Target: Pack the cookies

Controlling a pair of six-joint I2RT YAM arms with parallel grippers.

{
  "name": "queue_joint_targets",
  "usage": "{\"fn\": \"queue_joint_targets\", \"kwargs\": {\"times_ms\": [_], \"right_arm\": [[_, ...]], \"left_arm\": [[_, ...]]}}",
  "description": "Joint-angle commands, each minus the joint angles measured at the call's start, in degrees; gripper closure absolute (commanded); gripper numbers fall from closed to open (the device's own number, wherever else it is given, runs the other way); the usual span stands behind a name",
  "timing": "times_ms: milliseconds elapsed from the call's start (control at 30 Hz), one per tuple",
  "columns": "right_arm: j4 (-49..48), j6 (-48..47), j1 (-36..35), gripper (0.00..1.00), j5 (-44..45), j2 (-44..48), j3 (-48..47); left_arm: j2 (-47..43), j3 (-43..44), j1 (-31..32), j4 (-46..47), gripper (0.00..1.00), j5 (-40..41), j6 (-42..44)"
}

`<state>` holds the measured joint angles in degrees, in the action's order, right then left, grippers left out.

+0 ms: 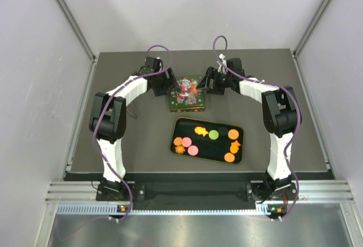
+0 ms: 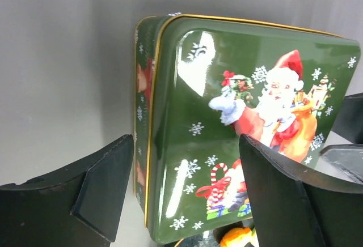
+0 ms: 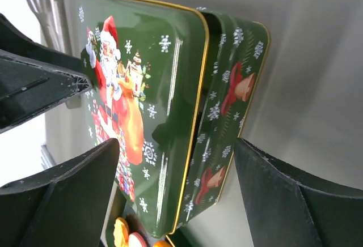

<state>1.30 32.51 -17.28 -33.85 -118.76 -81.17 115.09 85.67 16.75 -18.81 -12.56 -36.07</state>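
The left gripper (image 1: 166,84) hangs at the left side of the Santa tin (image 1: 186,94), its jaws wide apart and empty. The tin sits mid-desk (image 1: 142,145) toward the far edge; its lid is on but looks slightly lifted along the right. The right gripper (image 1: 211,81), just beside it, is also spread and empty. The cookies (image 1: 233,133) lie on a black tray (image 1: 218,148) toward the near edge, so packing seems unstarted.
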Motion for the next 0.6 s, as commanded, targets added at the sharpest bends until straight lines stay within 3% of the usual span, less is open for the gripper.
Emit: {"fn": "queue_joint_targets", "kwargs": {"times_ms": [0, 200, 300, 567], "right_arm": [[4.76, -4.39, -1.00, 0.18, 3.52, -0.42, -4.44], [4.85, -2.89, -0.92, 0.21, 4.75, -1.47, -5.67], [4.85, -1.58, -0.92, 0.32, 4.93, -2.44, -6.28], [4.85, 0.01, -0.92, 0.41, 4.58, -4.46, -7.69]], "left_arm": [[1.28, 3.54, 0.38, -1.58, 0.20, 0.16, 1.45], [1.80, 5.74, 0.56, -3.78, 0.18, 0.25, 3.03], [2.07, 7.40, 0.65, -5.45, 0.17, 0.17, 3.90], [2.78, 9.69, 0.74, -8.17, 0.16, -1.59, 6.01]]}}
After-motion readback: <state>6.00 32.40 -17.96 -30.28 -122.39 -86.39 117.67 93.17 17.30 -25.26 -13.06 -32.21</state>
